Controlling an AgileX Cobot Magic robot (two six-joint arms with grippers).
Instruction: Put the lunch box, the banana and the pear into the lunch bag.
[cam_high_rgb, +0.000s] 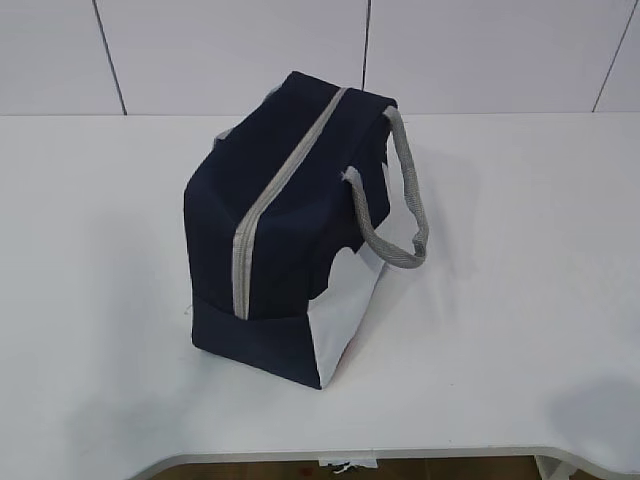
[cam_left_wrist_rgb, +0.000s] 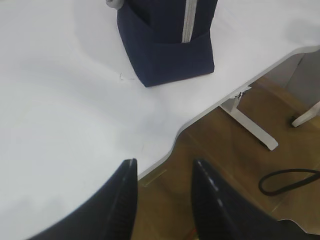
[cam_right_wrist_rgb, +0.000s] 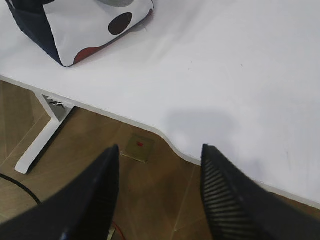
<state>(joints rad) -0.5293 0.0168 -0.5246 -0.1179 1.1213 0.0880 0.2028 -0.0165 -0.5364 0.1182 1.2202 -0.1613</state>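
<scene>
The navy-blue lunch bag (cam_high_rgb: 290, 220) stands in the middle of the white table (cam_high_rgb: 520, 330), its grey zipper (cam_high_rgb: 275, 195) closed along the top and a grey handle (cam_high_rgb: 405, 200) hanging on its right. It also shows in the left wrist view (cam_left_wrist_rgb: 167, 42) and the right wrist view (cam_right_wrist_rgb: 75, 27), where its white end panel has dark and red spots. The lunch box, banana and pear are out of view. My left gripper (cam_left_wrist_rgb: 164, 170) is open and empty over the table's front edge. My right gripper (cam_right_wrist_rgb: 160, 152) is open and empty over the front edge. Neither gripper shows in the exterior view.
The table's wavy front edge (cam_right_wrist_rgb: 170, 142) runs below both grippers, with brown floor beneath. White table legs (cam_left_wrist_rgb: 250, 125) stand under the table, also in the right wrist view (cam_right_wrist_rgb: 40, 135). A black cable (cam_left_wrist_rgb: 287, 182) lies on the floor. A grey panelled wall (cam_high_rgb: 240, 50) stands behind.
</scene>
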